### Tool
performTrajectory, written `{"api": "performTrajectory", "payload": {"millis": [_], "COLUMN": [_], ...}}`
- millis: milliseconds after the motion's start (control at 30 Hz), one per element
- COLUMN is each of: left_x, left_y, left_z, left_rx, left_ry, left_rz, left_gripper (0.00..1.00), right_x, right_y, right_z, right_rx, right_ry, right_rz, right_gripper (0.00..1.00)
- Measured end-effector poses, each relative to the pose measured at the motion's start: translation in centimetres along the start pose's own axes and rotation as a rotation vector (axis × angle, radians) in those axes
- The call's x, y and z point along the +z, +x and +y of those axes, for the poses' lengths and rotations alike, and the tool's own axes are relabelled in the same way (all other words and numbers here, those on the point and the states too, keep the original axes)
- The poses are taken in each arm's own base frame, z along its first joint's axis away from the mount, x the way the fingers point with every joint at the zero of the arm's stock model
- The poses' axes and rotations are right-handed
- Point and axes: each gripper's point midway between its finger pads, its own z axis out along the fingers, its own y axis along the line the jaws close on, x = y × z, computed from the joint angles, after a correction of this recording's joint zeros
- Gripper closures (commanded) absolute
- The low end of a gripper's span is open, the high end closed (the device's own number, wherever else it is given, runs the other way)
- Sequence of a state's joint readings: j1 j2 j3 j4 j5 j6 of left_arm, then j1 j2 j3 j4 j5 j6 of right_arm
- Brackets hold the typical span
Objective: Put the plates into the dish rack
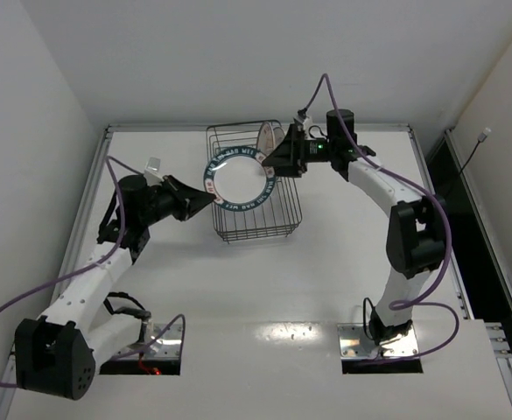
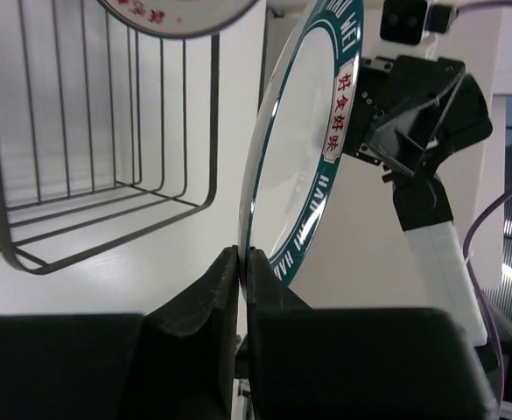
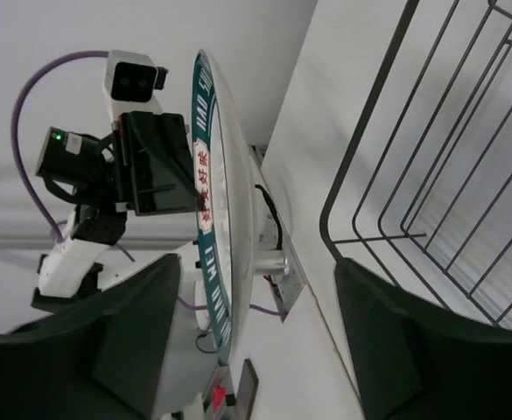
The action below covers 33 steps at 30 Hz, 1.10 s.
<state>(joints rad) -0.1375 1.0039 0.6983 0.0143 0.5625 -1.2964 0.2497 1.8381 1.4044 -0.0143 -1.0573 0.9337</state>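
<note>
A white plate with a dark teal patterned rim [image 1: 241, 182] hangs over the black wire dish rack [image 1: 277, 223]. My left gripper [image 1: 208, 200] is shut on the plate's left edge; in the left wrist view the fingertips [image 2: 229, 267] pinch the rim of the plate [image 2: 299, 166]. My right gripper [image 1: 271, 164] is open at the plate's right edge. In the right wrist view the plate [image 3: 225, 219] stands edge-on between its spread fingers [image 3: 124, 341], close to the left one. A second white plate [image 1: 264, 138] stands upright at the rack's far end. I see a third plate behind it.
The rack's wire wall shows in the left wrist view [image 2: 107, 175] and in the right wrist view [image 3: 431, 157]. The small pale object [image 1: 154, 163] over the table's far left is part of my left arm. White walls close in the table on the left and at the back.
</note>
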Motion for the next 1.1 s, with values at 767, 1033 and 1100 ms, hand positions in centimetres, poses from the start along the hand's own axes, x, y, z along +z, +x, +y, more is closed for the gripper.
{"api": "performTrajectory", "payload": {"millis": [767, 1033, 1100], "left_x": [2.0, -1.0, -1.5], "left_y": [-0.6, -0.2, 0.0], "left_z": [0.0, 4.3, 4.8], "left_rx": [0.243, 0.281, 0.286], "left_ry": [-0.355, -0.560, -0.582], "left_rz": [0.056, 0.110, 0.125], "left_gripper": [0.29, 0.29, 0.29], "right_x": [-3.5, -4.9, -3.5], "right_y": [-7.2, -12.9, -12.9], "right_z": [0.4, 0.3, -0.6], "right_rx": [-0.249, -0.465, -0.496], "right_ry": [0.427, 0.820, 0.894], "right_rz": [-0.174, -0.334, -0.322], "right_gripper": [1.00, 1.00, 1.00]}}
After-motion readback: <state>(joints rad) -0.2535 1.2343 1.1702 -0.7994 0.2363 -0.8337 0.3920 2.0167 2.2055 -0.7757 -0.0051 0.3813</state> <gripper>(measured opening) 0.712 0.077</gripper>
